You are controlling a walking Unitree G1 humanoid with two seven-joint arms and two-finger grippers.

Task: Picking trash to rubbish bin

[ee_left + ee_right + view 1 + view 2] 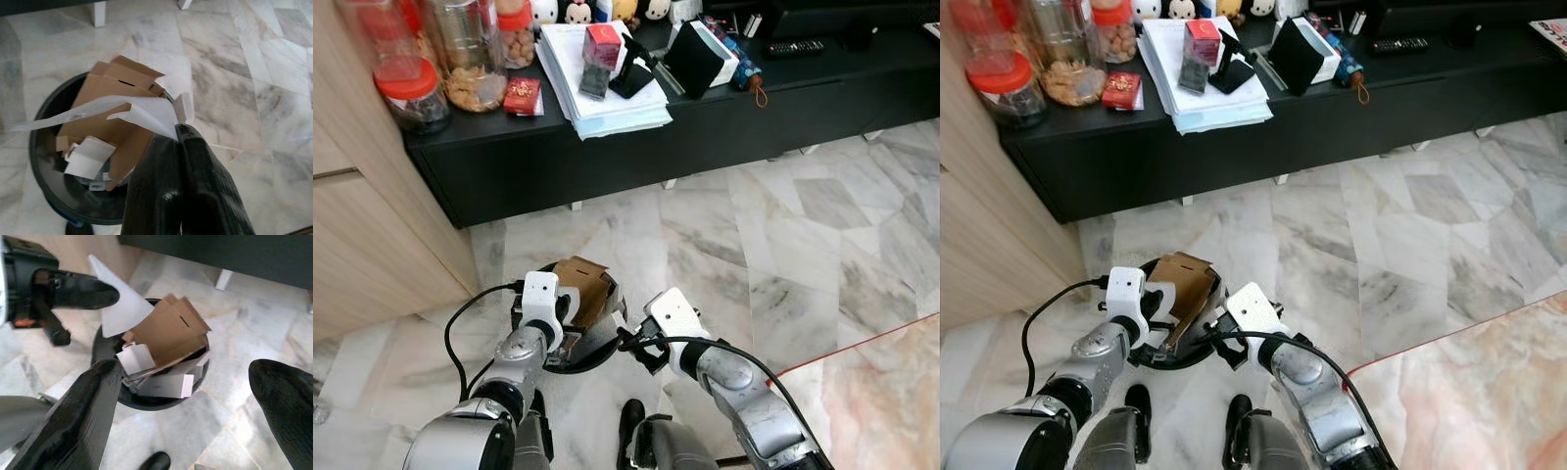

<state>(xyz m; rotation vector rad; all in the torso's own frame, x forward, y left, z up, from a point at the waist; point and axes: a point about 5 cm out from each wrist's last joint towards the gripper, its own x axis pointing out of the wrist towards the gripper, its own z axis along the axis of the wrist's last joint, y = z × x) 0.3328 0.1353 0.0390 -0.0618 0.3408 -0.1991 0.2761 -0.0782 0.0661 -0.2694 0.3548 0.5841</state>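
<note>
Left wrist view: left tool [177, 139] pinches a white paper scrap [146, 113] over the rubbish bin [39, 161] — poised for dropping; right wrist view: right tool [195, 396], fingers spread, points down at the bin.

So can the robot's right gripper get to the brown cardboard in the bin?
Probably yes. The right gripper hangs open just above the rubbish bin, and the brown cardboard sticks up uncovered. The left gripper, pinching white paper, sits off to one side.
</note>
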